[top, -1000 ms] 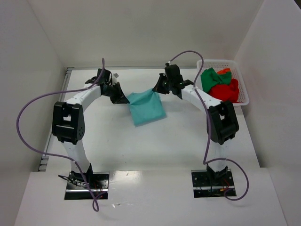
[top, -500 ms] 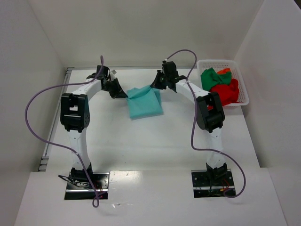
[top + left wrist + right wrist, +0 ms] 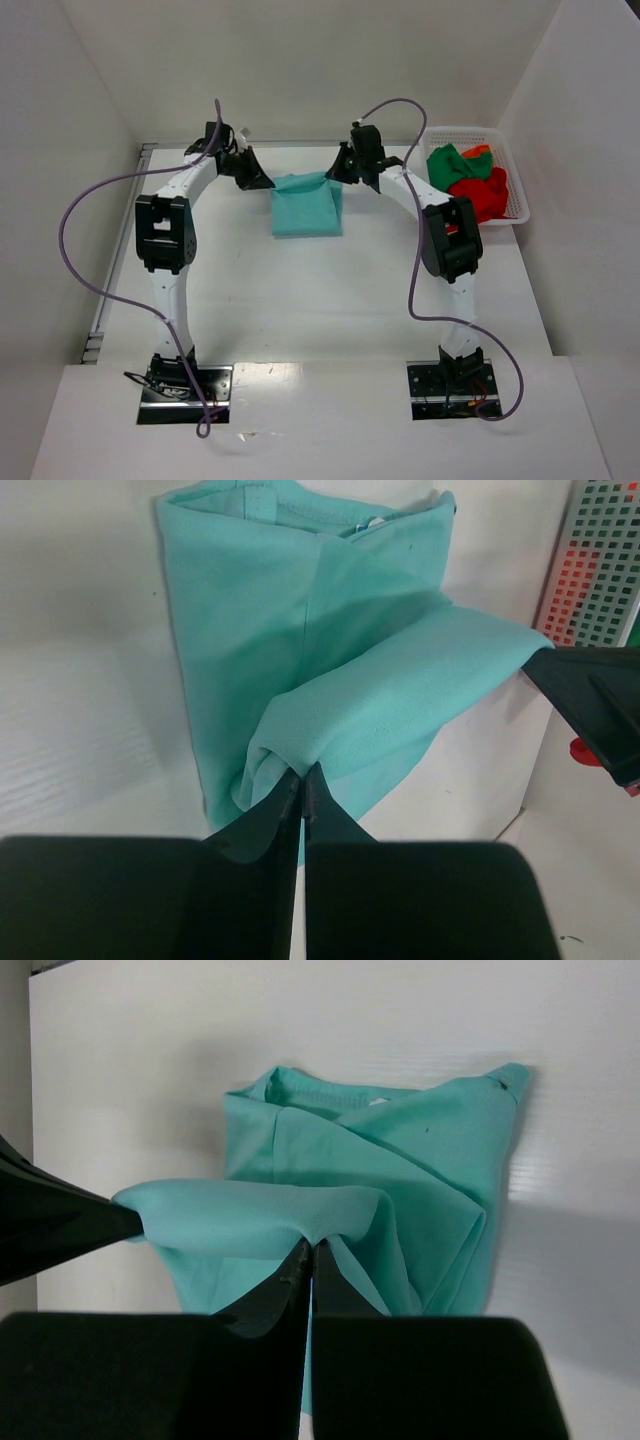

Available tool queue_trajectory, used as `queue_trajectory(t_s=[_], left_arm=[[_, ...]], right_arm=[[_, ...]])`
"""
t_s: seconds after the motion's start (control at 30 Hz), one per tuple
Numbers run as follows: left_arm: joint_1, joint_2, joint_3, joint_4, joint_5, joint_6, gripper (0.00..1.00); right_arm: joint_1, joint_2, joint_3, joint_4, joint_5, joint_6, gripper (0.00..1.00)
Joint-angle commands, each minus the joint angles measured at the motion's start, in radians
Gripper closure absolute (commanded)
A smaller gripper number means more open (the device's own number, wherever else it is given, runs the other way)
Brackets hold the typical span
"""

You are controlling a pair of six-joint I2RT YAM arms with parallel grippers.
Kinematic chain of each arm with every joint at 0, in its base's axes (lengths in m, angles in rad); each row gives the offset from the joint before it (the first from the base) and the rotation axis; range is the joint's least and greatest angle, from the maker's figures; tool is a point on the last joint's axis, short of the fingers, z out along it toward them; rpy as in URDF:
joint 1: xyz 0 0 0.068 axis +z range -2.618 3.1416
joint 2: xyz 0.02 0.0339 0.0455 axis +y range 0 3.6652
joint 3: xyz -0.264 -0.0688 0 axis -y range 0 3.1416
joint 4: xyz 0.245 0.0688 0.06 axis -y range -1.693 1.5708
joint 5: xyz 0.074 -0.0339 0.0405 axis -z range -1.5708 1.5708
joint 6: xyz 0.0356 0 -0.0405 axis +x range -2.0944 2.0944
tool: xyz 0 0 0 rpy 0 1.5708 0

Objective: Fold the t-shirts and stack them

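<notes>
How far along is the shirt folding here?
Done: the teal t-shirt already lies in layers as a rough rectangle on the table; nothing is stacked. In hand: the left gripper and right gripper, jaws shut, each pinch one end of a raised fold of it. Left: the dark green t-shirt, red t-shirt and orange t-shirt lie crumpled in the white basket.

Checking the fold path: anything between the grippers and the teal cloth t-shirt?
Nothing visible. The left gripper and right gripper are both shut on the teal cloth t-shirt; the white table near it is bare.
</notes>
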Motion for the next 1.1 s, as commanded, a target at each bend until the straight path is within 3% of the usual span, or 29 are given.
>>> queue_trajectory(t_s=[0.0, 0.43, 0.87, 1.07], left_arm=[[0.009, 0.032, 0.089, -0.020, 0.029, 0.045, 0.96], [0.000, 0.145, 0.325, -0.089, 0.000, 0.111, 0.96], [-0.039, 0.349, 0.761, -0.233, 0.026, 0.163, 0.95], [-0.039, 0.369, 0.793, -0.255, -0.012, 0.163, 0.95]], right_arm=[[-0.008, -0.103, -0.035, 0.046, 0.053, -0.018, 0.99], [-0.036, -0.160, -0.089, 0.066, 0.130, -0.009, 0.99], [-0.045, -0.272, -0.207, 0.103, 0.197, 0.010, 0.99], [-0.054, -0.263, -0.216, 0.103, 0.220, 0.010, 0.99]])
